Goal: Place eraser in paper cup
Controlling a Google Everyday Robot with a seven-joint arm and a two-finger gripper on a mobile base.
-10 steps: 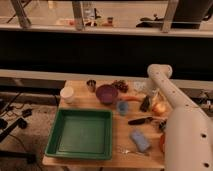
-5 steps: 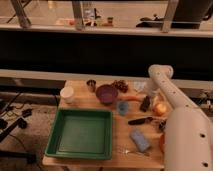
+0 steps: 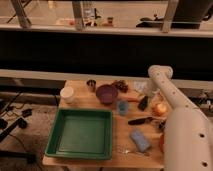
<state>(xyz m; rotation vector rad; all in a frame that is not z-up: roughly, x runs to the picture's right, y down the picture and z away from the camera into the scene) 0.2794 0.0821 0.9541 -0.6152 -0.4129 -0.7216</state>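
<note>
At the right side of the wooden table (image 3: pixel 120 131): gripper (image 3: pixel 146 96) down at the small flat black rectangular eraser (image 3: pixel 143 105)
Grip: can't tell, clenched or released
Plain white paper cup (image 3: pixel 67 94): upright, back-left corner, well apart from eraser
Green plastic tray (image 3: pixel 80 133): just in front of cup

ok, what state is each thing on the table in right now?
paper cup: upright, far left of table
eraser: on the table, outside the cup
claw: down at the eraser, right side
metal cup: upright
purple bowl: upright
blue cup: upright
green tray: flat, front left
</note>
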